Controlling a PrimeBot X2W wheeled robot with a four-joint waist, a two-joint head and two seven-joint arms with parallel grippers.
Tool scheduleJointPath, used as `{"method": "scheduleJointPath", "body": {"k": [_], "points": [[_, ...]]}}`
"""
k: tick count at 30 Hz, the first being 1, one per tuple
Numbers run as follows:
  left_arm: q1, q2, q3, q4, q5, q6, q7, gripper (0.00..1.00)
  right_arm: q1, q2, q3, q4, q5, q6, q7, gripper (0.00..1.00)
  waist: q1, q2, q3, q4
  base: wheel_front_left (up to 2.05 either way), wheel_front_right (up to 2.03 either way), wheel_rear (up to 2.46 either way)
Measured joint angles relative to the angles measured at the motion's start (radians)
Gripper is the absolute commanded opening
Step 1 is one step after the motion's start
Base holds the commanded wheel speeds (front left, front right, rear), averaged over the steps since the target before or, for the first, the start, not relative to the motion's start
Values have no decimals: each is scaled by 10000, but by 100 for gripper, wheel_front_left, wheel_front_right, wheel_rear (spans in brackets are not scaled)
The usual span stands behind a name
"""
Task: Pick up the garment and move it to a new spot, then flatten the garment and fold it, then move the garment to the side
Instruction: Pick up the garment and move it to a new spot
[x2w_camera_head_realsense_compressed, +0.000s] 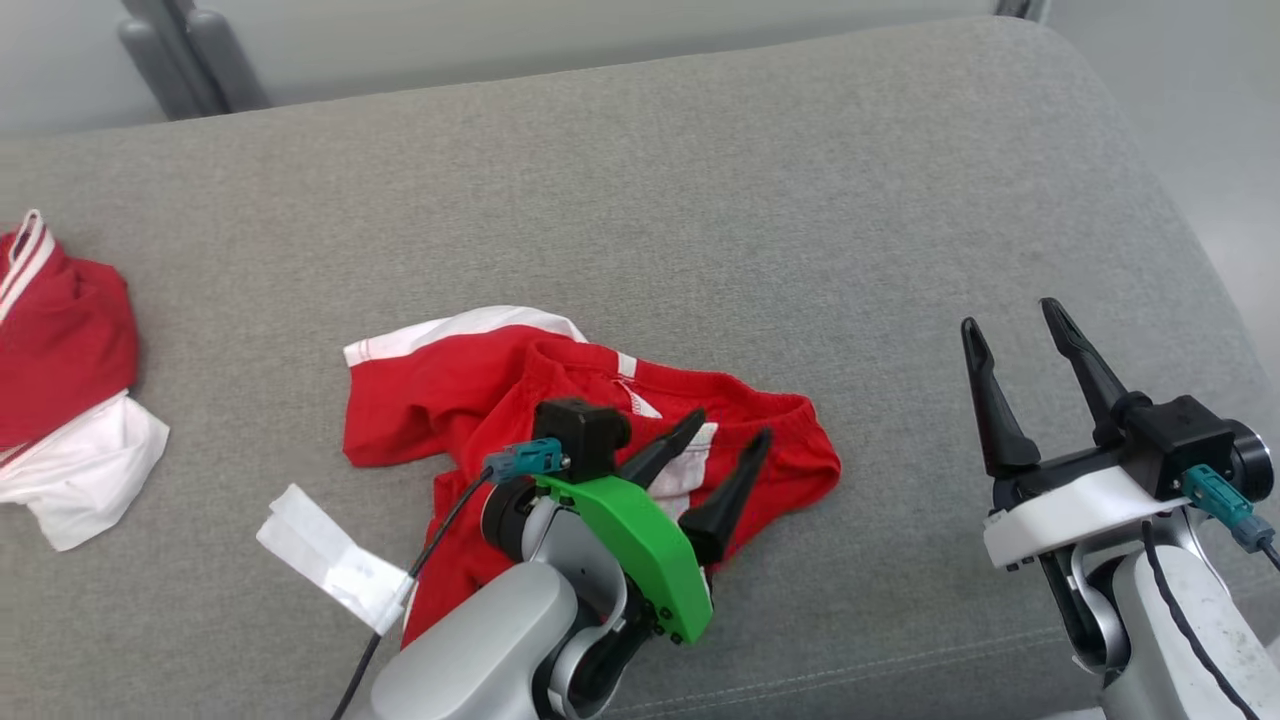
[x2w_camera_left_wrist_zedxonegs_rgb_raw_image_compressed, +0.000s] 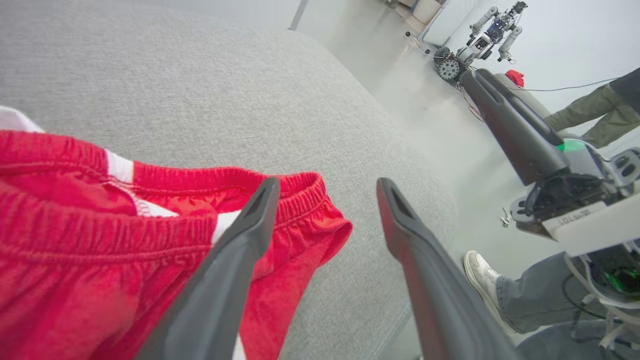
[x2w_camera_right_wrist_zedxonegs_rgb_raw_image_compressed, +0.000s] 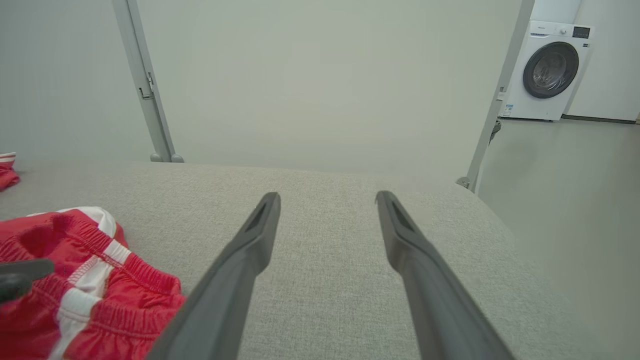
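Left gripper (x2w_camera_head_realsense_compressed: 730, 425): stood wide, empty, above crumpled red shorts (x2w_camera_head_realsense_compressed: 450, 400).
Right gripper (x2w_camera_head_realsense_compressed: 1009, 315): wide, empty.
Flattening: probably needed waistband (x2w_camera_left_wrist_zedxonegs_rgb_raw_image_compressed: 200, 182) corners pulled apart.

The grey fabric-covered bench (x2w_camera_head_realsense_compressed: 700, 180) runs wide, rounded off at its far right corner. Near the front, left of centre, the red garment (x2w_camera_head_realsense_compressed: 430, 400) with white trim lies crumpled, its waistband bunched. Well apart, at the left edge, a second garment (x2w_camera_head_realsense_compressed: 60, 340), red and white, sits heaped.

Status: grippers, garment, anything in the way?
Left gripper open above red shorts, holding nothing. Right gripper open, off to the side. Shorts crumpled, unfolded. Second red garment far left, apart.
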Motion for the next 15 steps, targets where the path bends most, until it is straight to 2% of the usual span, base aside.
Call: {"method": "scheduleJointPath", "body": {"k": [8,15], "points": [[839,571,288,46,209,499,-721,100,258,-192,-2,242,4,174,-2,100,0,0,-490,1061,0,0,0],[1502,991,397,155,257,598,-1166,100,670,-366,-44,453,21,257,-2,100,0,0,-885,1999,0,0,0]]}}
